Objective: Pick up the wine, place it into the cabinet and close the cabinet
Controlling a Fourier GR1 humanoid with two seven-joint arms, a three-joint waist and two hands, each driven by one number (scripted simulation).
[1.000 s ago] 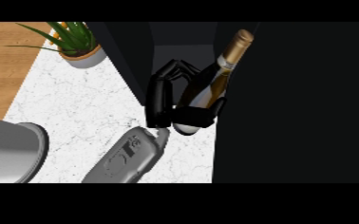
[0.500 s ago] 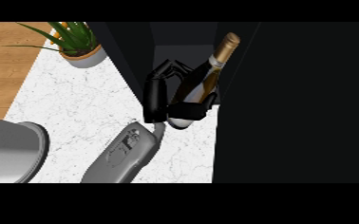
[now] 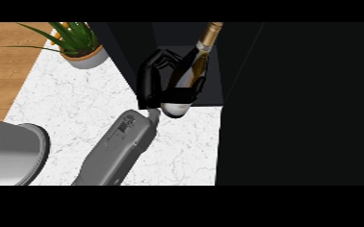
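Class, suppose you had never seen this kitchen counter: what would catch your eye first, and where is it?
First, the wine bottle at the centre, tilted with its gold neck pointing up into the dark cabinet, held by a black hand curled round its lower part. Next, the green potted plant at the upper left on the white marble counter.

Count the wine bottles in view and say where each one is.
1. The wine bottle is held tilted in the hand at the cabinet opening, neck pointing inward. The cabinet's dark interior could hide others.
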